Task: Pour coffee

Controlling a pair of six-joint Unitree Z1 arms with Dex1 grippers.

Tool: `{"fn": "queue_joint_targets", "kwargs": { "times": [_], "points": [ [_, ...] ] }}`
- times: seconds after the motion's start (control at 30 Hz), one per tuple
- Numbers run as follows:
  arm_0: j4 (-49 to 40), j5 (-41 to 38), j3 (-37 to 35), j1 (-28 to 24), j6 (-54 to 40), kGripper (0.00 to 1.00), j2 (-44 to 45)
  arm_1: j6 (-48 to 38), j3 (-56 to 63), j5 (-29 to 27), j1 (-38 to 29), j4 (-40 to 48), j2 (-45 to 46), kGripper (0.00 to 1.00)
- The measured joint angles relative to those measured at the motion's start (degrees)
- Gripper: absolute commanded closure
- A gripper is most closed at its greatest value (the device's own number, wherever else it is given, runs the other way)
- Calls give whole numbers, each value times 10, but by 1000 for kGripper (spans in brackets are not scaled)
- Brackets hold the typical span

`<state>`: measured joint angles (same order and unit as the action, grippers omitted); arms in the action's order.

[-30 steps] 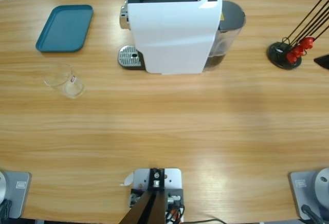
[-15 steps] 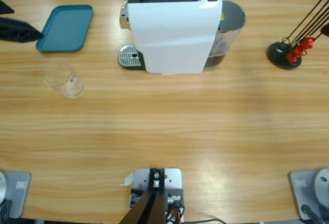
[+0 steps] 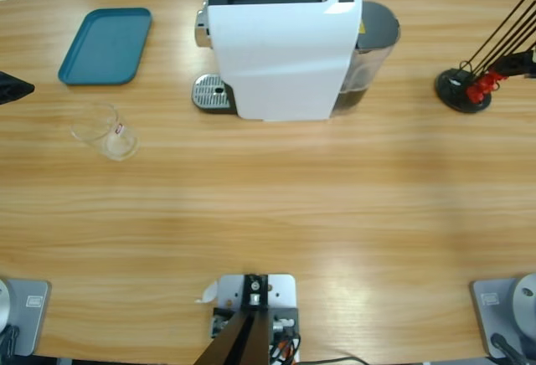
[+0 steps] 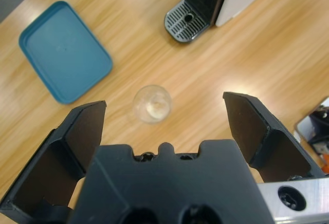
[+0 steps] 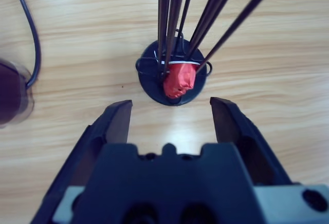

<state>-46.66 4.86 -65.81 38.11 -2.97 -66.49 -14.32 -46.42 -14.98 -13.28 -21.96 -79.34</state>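
A small clear glass cup [image 3: 105,131] stands on the wood left of the white coffee machine [image 3: 285,47]. The cup looks clear, and no coffee shows in any view. Only the tip of my left gripper [image 3: 12,87] enters at the table's left edge. In the left wrist view it hangs high above the cup [image 4: 152,104], and my left gripper [image 4: 164,102] is open and holds nothing. My right gripper [image 3: 521,61] is at the right edge. There my right gripper [image 5: 170,103] is open over a black stand with red capsules [image 5: 175,77].
A teal tray [image 3: 105,45] lies at the back left, beyond the cup. The machine's metal drip tray [image 3: 211,93] juts out on its left, and a dark round tank [image 3: 373,47] sits on its right. The capsule stand [image 3: 465,89] has long black rods. A black cable [image 5: 25,29] runs near the tank.
The left gripper's tip has drawn back from beside the teal tray toward the table's left edge. The right gripper has come in over the capsule stand.
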Motion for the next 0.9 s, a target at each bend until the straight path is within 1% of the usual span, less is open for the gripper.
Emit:
{"fn": "queue_joint_targets", "kwargs": {
  "times": [0.13, 0.2, 0.33, 0.4, 0.8, 0.9],
  "points": [
    [6, 0, 0, 0, 3, 4, 0, -9, 28, 9, 16, 42, -9, 380],
    [7, 0, 0, 0, 4, 9, 0, -14, 40, 12, 22, 55, -13, 451],
    [10, 0, 0, 0, 6, 9, 0, -17, 49, 12, 27, 73, -20, 455],
    [13, 0, 0, 0, 8, 9, 0, -17, 54, 13, 27, 85, -23, 492],
    [23, 0, 0, 0, 9, 12, 0, -17, 71, 19, 49, 132, -50, 502],
    [30, 0, 0, 0, 9, 13, 0, -17, 71, 19, 52, 138, -53, 673]
  ]
}}
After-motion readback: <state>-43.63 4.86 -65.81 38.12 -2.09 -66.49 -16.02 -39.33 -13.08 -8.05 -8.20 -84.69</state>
